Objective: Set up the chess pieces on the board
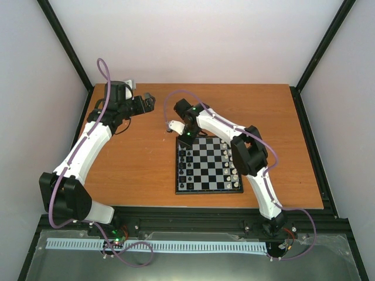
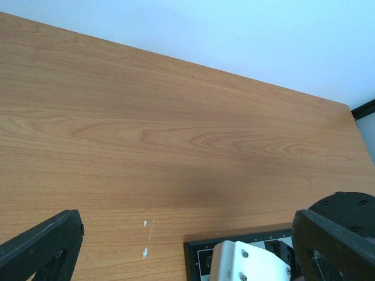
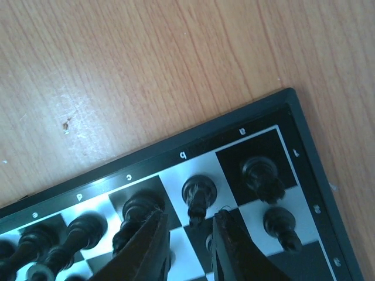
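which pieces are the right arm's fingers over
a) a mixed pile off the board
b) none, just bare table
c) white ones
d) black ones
d: the right wrist view shows the right fingers low over black pieces standing near a corner of the board.

Spreads as a flat orange-brown wood-grain tabletop (image 1: pixel 135 158). Carries one small square chessboard (image 1: pixel 205 191) of black and light grey squares with a thin black border, right of centre, towards the near edge. Shows tiny white flecks (image 2: pixel 145 253) just beside a board corner.
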Controlling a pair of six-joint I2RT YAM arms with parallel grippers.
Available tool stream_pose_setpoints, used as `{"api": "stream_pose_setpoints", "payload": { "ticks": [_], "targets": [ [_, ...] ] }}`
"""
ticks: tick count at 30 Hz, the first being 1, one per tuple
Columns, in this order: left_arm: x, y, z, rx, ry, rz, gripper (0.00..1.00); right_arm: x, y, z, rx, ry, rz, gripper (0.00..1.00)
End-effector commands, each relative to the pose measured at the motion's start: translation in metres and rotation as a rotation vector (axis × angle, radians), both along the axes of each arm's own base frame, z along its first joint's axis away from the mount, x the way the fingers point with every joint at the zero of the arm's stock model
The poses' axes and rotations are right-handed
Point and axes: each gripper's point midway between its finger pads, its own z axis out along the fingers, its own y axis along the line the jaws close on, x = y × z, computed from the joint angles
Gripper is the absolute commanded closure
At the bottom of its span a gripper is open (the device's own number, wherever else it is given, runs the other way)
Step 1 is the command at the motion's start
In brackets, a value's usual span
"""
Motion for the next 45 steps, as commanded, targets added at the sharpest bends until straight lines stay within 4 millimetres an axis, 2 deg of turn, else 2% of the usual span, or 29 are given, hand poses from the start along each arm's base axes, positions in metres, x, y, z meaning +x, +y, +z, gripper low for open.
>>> {"api": "stream_pose_setpoints", "payload": {
  "ticks": [1,5,10,12,14,16,18,19,20,21,23,25,28,31,33,36,39,45],
  "targets": [
    [0.001,0.002,0.018,-0.001,-0.054,-0.014,0.0,0.003,-0.007,0.061,0.063,-0.089,-0.023,0.77],
    [0.0,0.003,0.019,0.016,-0.066,-0.017,0.0,0.01,-0.033,0.103,0.123,-0.14,-0.085,0.71],
    [-0.001,0.001,0.017,0.067,-0.078,-0.05,0.0,0.014,-0.089,0.155,0.222,-0.251,-0.21,0.63],
    [-0.006,-0.008,0.019,0.129,-0.083,-0.074,0.0,0.01,-0.116,0.175,0.268,-0.318,-0.276,0.6],
    [-0.018,-0.024,0.024,0.22,-0.098,-0.128,0.0,0.007,-0.143,0.193,0.336,-0.381,-0.344,0.54],
    [-0.034,-0.045,0.029,0.288,-0.117,-0.202,0.0,0.007,-0.171,0.208,0.389,-0.457,-0.425,0.42],
    [-0.051,-0.056,0.028,0.297,-0.102,-0.251,0.0,0.007,-0.197,0.218,0.422,-0.524,-0.508,0.3],
    [-0.059,-0.056,0.027,0.291,-0.088,-0.262,0.0,0.007,-0.211,0.221,0.425,-0.555,-0.559,0.19],
    [-0.066,-0.054,0.022,0.293,-0.064,-0.264,0.0,0.003,-0.216,0.223,0.433,-0.573,-0.578,0.03],
    [-0.073,-0.05,0.019,0.298,-0.052,-0.264,0.0,0.001,-0.226,0.222,0.437,-0.587,-0.609,0.0],
    [-0.085,-0.043,0.015,0.3,-0.06,-0.252,0.0,-0.004,-0.235,0.223,0.464,-0.616,-0.655,0.0],
    [-0.097,-0.038,0.02,0.27,-0.125,-0.241,0.0,-0.002,-0.245,0.228,0.5,-0.668,-0.751,0.0],
    [-0.111,-0.025,0.02,0.293,-0.198,-0.216,0.0,-0.006,-0.255,0.22,0.507,-0.68,-0.833,0.0],
    [-0.111,-0.004,0.01,0.353,-0.245,-0.123,0.0,-0.008,-0.257,0.206,0.517,-0.66,-0.864,0.0],
    [-0.109,-0.001,-0.001,0.356,-0.256,-0.1,0.0,-0.011,-0.255,0.205,0.528,-0.656,-0.857,0.0],
    [-0.107,-0.003,-0.017,0.358,-0.198,-0.109,0.0,-0.02,-0.253,0.212,0.558,-0.683,-0.818,0.0],
    [-0.105,0.007,-0.024,0.39,-0.125,-0.055,0.0,-0.031,-0.252,0.224,0.599,-0.731,-0.778,0.0],
    [-0.109,0.012,-0.019,0.389,-0.147,-0.033,0.0,-0.038,-0.259,0.239,0.645,-0.773,-0.8,0.0]
  ]
}}
